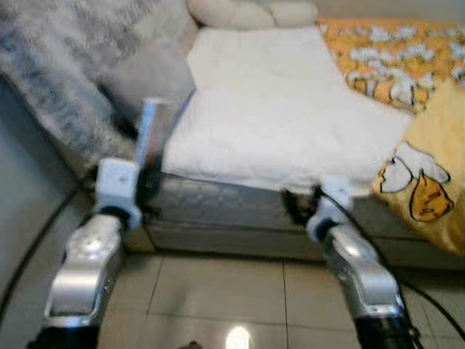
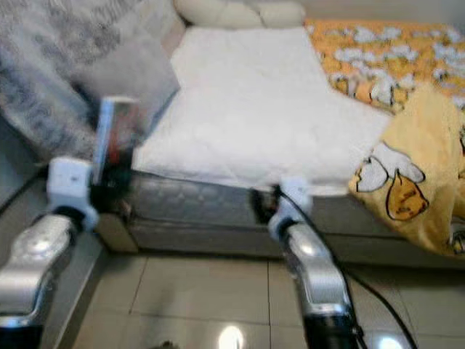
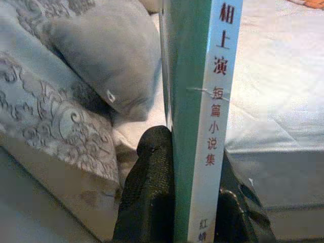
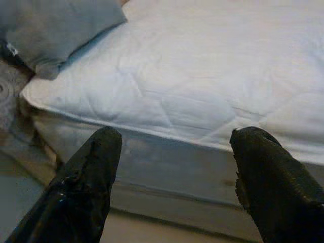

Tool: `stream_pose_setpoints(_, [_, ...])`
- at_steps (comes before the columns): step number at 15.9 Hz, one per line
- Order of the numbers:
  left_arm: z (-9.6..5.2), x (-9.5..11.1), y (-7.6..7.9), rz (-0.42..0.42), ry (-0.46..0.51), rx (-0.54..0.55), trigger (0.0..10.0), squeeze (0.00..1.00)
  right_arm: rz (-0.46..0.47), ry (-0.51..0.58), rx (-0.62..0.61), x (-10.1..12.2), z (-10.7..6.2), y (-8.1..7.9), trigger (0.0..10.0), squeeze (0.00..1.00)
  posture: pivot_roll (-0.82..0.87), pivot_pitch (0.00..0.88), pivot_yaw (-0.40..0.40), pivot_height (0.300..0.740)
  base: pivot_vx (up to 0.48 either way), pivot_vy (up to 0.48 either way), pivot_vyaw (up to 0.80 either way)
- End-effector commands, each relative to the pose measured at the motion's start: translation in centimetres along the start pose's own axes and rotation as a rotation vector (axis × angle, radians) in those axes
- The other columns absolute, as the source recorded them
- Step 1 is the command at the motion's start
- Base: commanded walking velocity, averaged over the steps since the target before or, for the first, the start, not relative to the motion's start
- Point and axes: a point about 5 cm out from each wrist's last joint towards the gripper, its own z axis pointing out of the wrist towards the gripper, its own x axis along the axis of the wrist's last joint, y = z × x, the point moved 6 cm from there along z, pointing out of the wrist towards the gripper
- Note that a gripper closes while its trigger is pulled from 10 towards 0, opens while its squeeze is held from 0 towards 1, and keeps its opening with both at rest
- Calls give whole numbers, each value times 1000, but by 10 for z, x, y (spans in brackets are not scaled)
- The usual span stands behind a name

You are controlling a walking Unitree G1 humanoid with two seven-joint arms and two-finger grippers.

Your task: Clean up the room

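Observation:
My left gripper (image 1: 149, 185) is shut on a thin book (image 1: 149, 134) with a green cover and a white spine (image 3: 217, 101) printed with red characters. It holds the book upright at the near left corner of the bed, beside a grey pillow (image 3: 106, 66). The black fingers (image 3: 149, 192) clamp the book's lower end on both sides. My right gripper (image 4: 174, 167) is open with nothing between its fingers, just short of the mattress edge (image 4: 167, 152) below the white quilted pad (image 1: 269, 109).
A grey patterned blanket (image 1: 58, 65) is heaped at the left. An orange and yellow printed quilt (image 1: 414, 102) hangs over the bed's right side. Cream pillows (image 1: 251, 11) lie at the head. Tiled floor (image 1: 218, 298) lies before the bed, with black cables (image 1: 429, 298) at the right.

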Motion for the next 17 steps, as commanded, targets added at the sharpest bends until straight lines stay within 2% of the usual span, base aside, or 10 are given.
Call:
stream_pose_setpoints(1, [1,11,8,0,38,-22,10000,0,-3,12,-30,3,-3,12,10000,0,26,0,43,740,379,0,0])
stream_pose_setpoints(7, [1,10,7,-9,37,-19,10000,0,-6,16,-10,3,-3,6,10000,0,29,0,41,740,381,0,0])
stream_pose_setpoints(9, [0,9,7,-8,35,-20,10000,0,-64,7,21,2,-4,2,10000,0,30,0,41,740,392,0,0])
stream_pose_setpoints(13, [-1,8,7,-6,34,-21,10000,0,-67,3,42,-1,-4,-3,10000,0,33,0,42,740,391,0,800])
stream_pose_setpoints(14, [-2,7,7,-4,35,-24,10000,0,-33,14,24,-1,-4,-2,10000,0,31,0,44,740,398,0,0])
stream_pose_setpoints(17, [-2,7,8,-4,35,-28,10000,0,-36,15,26,-1,-4,-1,10000,0,31,0,45,740,390,0,0])
